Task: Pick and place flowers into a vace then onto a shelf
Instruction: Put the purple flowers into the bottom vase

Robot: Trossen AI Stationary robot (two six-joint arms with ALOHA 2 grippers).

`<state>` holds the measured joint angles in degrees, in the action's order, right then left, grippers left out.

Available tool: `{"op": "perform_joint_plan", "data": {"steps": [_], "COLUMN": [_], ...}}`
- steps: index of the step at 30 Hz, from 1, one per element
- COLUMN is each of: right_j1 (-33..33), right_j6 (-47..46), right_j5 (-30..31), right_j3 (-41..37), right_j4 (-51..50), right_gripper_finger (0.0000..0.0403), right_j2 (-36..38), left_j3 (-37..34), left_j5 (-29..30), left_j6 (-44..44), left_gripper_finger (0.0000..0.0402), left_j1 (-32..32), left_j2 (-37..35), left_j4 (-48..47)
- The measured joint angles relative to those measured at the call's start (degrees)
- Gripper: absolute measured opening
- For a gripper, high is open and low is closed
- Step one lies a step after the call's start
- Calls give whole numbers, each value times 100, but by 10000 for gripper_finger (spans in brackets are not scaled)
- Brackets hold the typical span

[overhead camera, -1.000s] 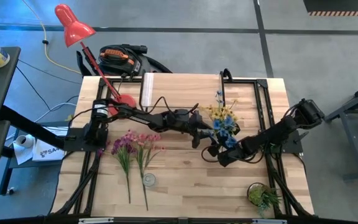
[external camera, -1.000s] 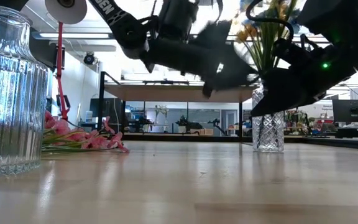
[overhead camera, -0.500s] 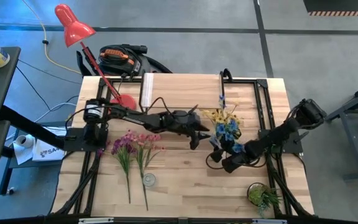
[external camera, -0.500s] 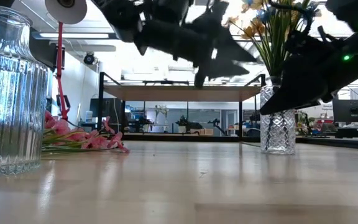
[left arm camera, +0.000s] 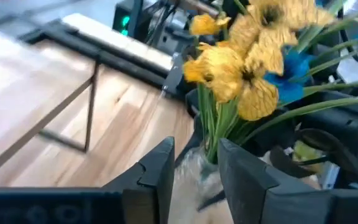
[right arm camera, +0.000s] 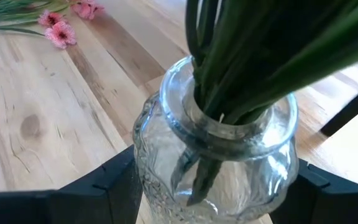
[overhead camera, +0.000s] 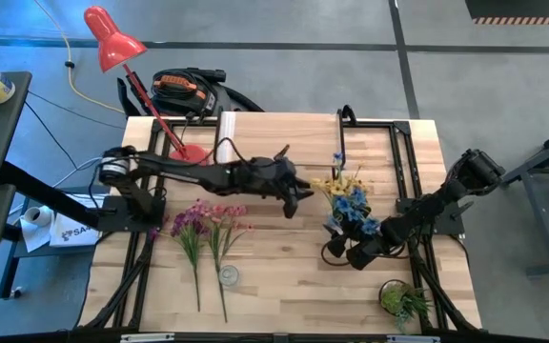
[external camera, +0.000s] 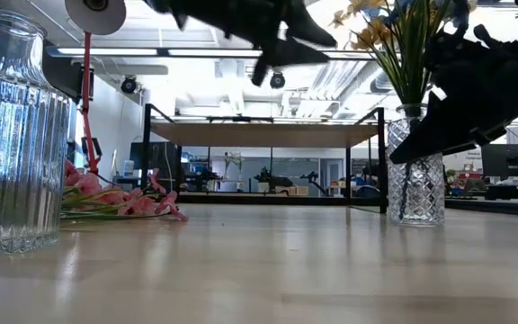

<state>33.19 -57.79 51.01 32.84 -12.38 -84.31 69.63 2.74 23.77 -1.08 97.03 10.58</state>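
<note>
The light wood tabletop (overhead camera: 284, 276) is planked and smooth, and what matters is spread over both its left and right halves. The shelf (external camera: 263, 133), a pale plank on thin black legs, stands behind the working area in the low view. The right arm reaches in from the table's right edge, and the right gripper (right arm camera: 210, 186) has its fingers closed against both sides of the cut-glass vase (external camera: 415, 184), a tall clear vessel with a faceted body and a flared lip. That vase stands upright on the tabletop, with the yellow flowers (overhead camera: 336, 181) and blue flowers (overhead camera: 354, 202) rising from its mouth, stems near vertical.

The left gripper (overhead camera: 292, 193) hangs just to the left of those blooms, above the table, with its fingers a narrow way apart and nothing between them. The remaining sprigs, the purple flowers (overhead camera: 187, 224) and pink flowers (overhead camera: 225, 217), lie flat on the wood well to its left, long axes running roughly toward the table's front edge, blooms at the far end. They lie on the left arm's side, so that arm is judged far nearer to them than the right. The stems are thin, green and flexible-looking; the petals are soft fabric-like clusters. A second ribbed glass vase (external camera: 14, 135) stands close to the low camera.
</note>
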Motion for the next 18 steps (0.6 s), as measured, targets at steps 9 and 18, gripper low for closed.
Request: {"op": "perform_joint_plan", "data": {"steps": [9,18], "right_j1": [-31,-46], "right_j6": [316,522], "right_j5": [-96,186], "right_j3": [-11,-11], "right_j4": [249,525], "right_gripper_finger": [256,256], "right_j2": [106,90], "left_j3": [5,4], "left_j5": [-42,-96], "left_j6": [707,1252], "left_gripper_finger": [138,138], "left_j1": [145,343], "left_j2": [-1189,-1604], "left_j4": [-621,-779]}}
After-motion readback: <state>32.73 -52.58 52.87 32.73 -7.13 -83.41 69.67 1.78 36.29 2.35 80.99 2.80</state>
